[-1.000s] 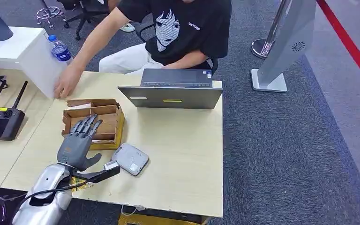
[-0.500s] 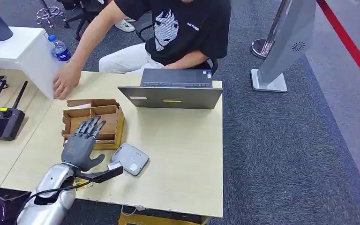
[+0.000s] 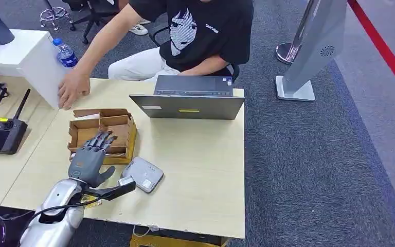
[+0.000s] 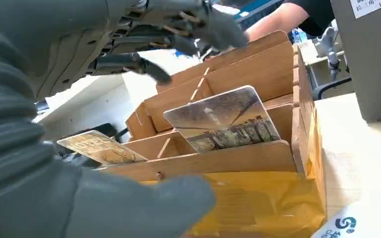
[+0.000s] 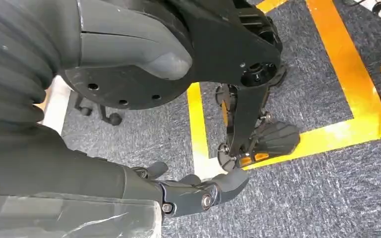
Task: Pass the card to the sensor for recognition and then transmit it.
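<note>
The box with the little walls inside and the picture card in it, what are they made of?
The box looks like thin brown cardboard or thin wood: matte, flat panels slotted together, raw edges. I can't tell which. The card seems to be stiff plastic or coated paper: rounded corners, a printed picture, a slight sheen.

L hand edged back over cardboard box; person's hand shifted slightly.

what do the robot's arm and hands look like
The left arm is shiny silver with a black cable looped along it. The left hand is dark grey with darker fingers. The right hand has a grey ribbed cover and dark fingers.
</note>
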You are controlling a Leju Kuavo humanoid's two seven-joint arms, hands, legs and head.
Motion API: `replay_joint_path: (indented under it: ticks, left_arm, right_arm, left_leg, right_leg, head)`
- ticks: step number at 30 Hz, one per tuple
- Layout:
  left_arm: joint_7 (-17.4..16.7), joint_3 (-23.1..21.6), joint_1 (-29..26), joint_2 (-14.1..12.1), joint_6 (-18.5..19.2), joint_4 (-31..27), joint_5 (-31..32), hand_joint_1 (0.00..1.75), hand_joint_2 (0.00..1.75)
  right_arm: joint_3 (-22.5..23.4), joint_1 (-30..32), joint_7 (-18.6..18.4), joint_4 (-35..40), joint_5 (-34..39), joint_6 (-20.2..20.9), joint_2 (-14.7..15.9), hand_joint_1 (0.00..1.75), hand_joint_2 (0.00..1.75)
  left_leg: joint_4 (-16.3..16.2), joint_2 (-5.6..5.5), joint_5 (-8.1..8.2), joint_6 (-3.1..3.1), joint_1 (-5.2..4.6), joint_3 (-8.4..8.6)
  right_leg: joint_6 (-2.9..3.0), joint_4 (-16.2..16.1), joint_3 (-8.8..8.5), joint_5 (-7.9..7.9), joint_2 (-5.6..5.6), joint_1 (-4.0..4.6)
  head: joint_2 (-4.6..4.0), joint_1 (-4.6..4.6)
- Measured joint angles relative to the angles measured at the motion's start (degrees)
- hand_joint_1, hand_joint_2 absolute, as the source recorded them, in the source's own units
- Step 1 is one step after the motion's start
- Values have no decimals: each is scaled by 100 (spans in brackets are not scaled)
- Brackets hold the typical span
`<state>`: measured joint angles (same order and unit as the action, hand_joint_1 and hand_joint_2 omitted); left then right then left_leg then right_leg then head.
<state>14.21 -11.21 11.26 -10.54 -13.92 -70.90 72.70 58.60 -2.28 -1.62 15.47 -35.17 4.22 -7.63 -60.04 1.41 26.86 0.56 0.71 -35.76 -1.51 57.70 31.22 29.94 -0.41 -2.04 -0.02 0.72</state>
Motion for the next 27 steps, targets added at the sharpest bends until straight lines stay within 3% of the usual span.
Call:
replay_joint_path:
  ticks: [24, 27]
  left_arm:
    - [-308, 0, 66, 50, -118, 35, 271, 175, 175]
    - [-536, 20, 80, 96, -262, -55, 455, 175, 175]
  right_arm:
    - [177, -19, 0, 0, -151, -2, -22, 0, 175]
    - [225, -26, 0, 0, -221, -2, -31, 0, 175]
  left_leg:
    - [0, 0, 0, 0, 0, 0]
    - [0, -1, -1, 0, 0, 0]
  right_leg:
    - [0, 0, -2, 0, -1, 0]
    - [0, 0, -1, 0, -1, 0]
  head:
    - [0, 2]
    - [0, 2]
